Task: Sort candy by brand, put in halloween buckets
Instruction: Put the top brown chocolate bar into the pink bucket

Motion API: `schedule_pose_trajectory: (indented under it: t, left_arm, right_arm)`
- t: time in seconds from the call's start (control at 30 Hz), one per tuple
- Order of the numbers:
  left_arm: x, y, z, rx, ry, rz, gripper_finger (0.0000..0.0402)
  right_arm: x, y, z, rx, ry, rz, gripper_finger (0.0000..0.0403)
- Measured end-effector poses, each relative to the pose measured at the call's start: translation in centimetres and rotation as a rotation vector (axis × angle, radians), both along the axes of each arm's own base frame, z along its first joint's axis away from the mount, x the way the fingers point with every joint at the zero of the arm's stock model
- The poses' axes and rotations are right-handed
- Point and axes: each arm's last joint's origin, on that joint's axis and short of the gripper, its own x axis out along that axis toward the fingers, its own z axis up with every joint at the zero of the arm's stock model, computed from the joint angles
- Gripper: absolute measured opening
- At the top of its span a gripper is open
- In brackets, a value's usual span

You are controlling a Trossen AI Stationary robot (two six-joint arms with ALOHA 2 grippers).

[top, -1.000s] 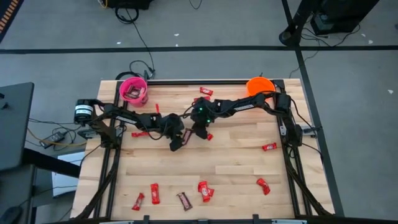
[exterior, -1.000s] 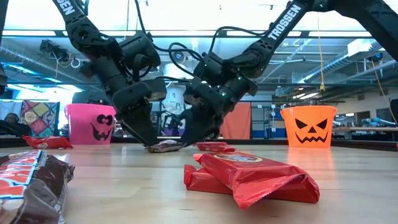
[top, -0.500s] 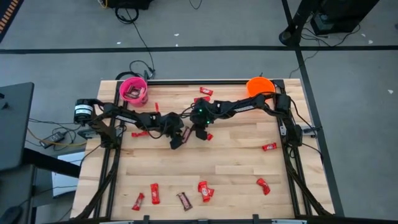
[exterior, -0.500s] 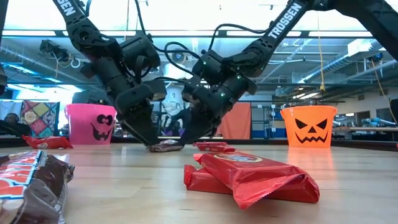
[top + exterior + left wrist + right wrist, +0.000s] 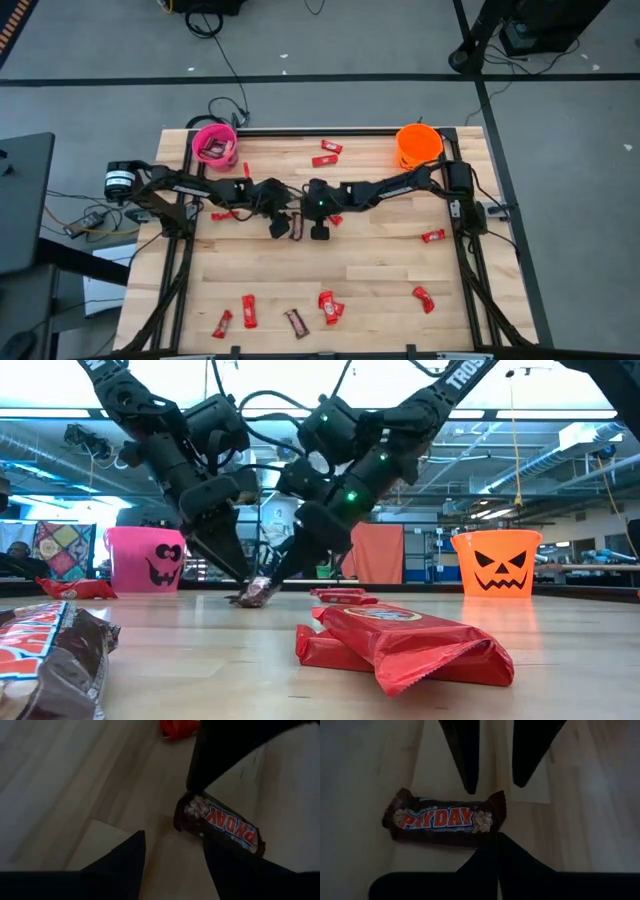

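Observation:
A brown candy bar (image 5: 297, 228) (image 5: 440, 820) lies mid-table between my two grippers. My right gripper (image 5: 312, 230) (image 5: 272, 578) is shut at one end of it. My left gripper (image 5: 280, 225) (image 5: 172, 840) is open and slants down just on the bar's other side; whether it touches the bar, I cannot tell. The pink bucket (image 5: 214, 144) stands at the far left corner and the orange bucket (image 5: 418, 145) at the far right. Red candy bars lie scattered over the table. My right gripper has its shut fingertips (image 5: 500, 845) on the brown bar's wrapper, at the corner of one end (image 5: 492, 832). The fingers slant down onto it from above. In the low view that end (image 5: 268, 584) is tipped up while the other end rests on the table.
Two red bars (image 5: 327, 147) lie between the buckets and another (image 5: 432, 236) lies toward the right edge. Several red bars and a brown one (image 5: 296, 322) lie along the near edge. Close to the low camera lie a red bar (image 5: 400, 645) and a brown one (image 5: 50, 650).
My right gripper has swung toward the near edge and the brown bar, rolled its wrist and shut at the bar's end. The bar lay flat before; now that end is tipped up and the other end stays on the table.

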Motion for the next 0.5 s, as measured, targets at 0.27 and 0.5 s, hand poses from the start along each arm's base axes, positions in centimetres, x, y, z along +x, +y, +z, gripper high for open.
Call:
schedule_pose_trajectory:
  t: [0.27,0.5]
  left_arm:
    - [0.2,0.1,0.1,0.007,-0.021,0.003,0.0203]
    - [-0.2,0.4,1.7,0.029,-0.080,0.009,0.0225]
  right_arm:
    - [-0.1,2.0,0.2,-0.184,0.031,-0.008,0.0002]
    - [-0.5,3.0,2.8,-0.245,-0.008,-0.011,0.0002]
